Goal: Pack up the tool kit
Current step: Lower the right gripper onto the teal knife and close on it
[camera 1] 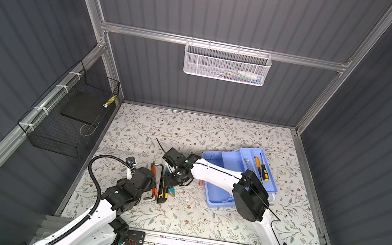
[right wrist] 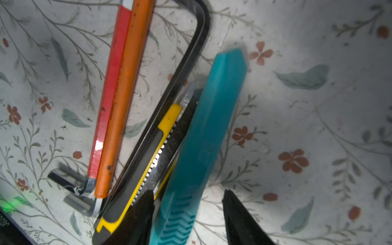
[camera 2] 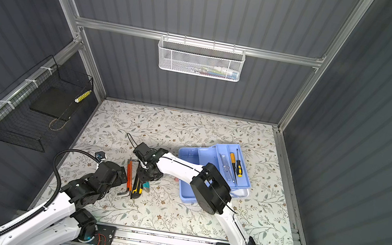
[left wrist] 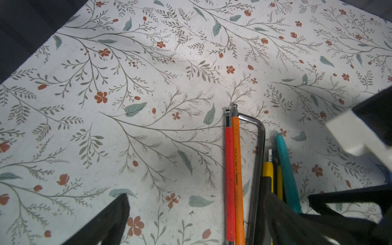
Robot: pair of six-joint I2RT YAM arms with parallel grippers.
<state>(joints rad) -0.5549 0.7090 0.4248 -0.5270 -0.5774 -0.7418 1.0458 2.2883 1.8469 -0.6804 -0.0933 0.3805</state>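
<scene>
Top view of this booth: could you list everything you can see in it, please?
tool box: one, light blue, right side of the floral table
divided tray: one, light blue, lying askew on the box
screwdrivers: two, orange-handled and black-yellow, in the tray
clear-handled tool: one, beside them in the tray
hex keys: at least three, red, orange and dark steel, left of centre
utility knife: one, yellow-black, beside the hex keys
teal plastic tool: one, beside the knife
white mesh basket: one, back wall
black wire basket: one, left wall
left gripper: open, above the hex keys
right gripper: open, straddling the teal tool
</scene>
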